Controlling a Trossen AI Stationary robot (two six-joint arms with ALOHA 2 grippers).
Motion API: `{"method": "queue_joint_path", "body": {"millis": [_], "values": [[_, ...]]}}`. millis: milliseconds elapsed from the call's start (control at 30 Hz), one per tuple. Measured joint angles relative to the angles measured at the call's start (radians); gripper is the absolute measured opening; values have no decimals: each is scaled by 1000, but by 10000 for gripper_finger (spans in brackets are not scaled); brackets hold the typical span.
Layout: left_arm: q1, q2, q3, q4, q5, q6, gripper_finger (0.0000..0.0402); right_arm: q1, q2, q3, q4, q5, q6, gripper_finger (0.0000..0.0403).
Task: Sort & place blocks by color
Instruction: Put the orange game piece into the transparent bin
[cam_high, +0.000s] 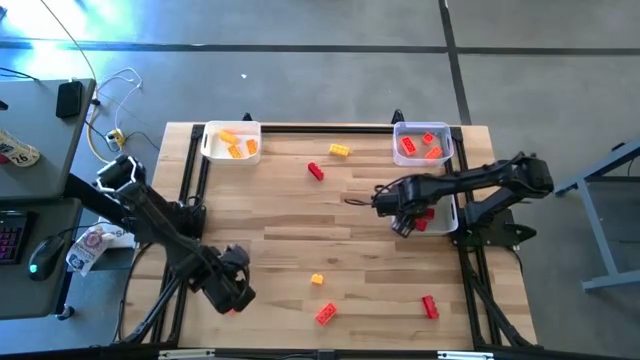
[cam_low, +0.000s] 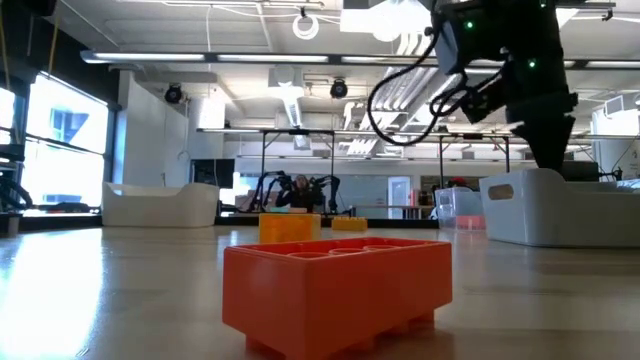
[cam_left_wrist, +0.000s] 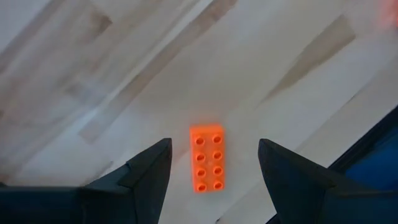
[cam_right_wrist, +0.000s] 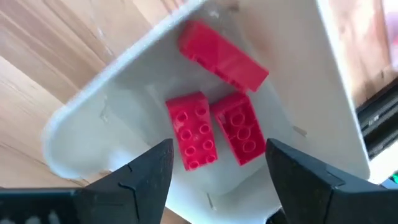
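- Our right pincer (cam_right_wrist: 217, 180) hangs open over the white tray (cam_right_wrist: 81, 118) at frame right, three red blocks (cam_right_wrist: 193, 130) inside.
- Our left pincer (cam_left_wrist: 214, 180), open, hovers above an orange block (cam_left_wrist: 208, 158) on the counter (cam_left_wrist: 93, 74), lower left; closing comes next, we judge.

On the wooden table (cam_high: 300, 230) sit three trays (cam_high: 207, 140): one holds three yellow-orange blocks (cam_high: 236, 146), one holds three orange blocks (cam_high: 420, 147), and the one under the right arm holds three red blocks (cam_right_wrist: 193, 129). Loose on the boards lie six more blocks: two red (cam_high: 316, 172), two yellow (cam_high: 340, 150), two orange (cam_high: 325, 314). Two arms work here.
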Motion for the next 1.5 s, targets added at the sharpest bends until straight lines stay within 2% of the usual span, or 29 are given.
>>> {"method": "queue_joint_path", "body": {"millis": [267,500,900,1067,1200,1400,1500], "values": [[-71,107,0,21,57,-103,227,0,-1,93,-9,74,-26,243],[-89,201,0,123,107,-112,227,-3,-1,152,-20,123,-28,243],[-100,313,1,170,184,-132,227,-3,-1,174,-23,134,-28,243],[-101,336,1,188,183,-100,226,-3,-1,174,-21,134,-51,243],[-101,348,3,188,196,-74,199,-3,-1,174,-19,134,-49,243],[-89,352,5,181,197,-15,110,-2,-1,174,-18,137,-51,243],[-73,345,3,177,184,35,109,-2,-1,175,-16,137,-54,243]]}}
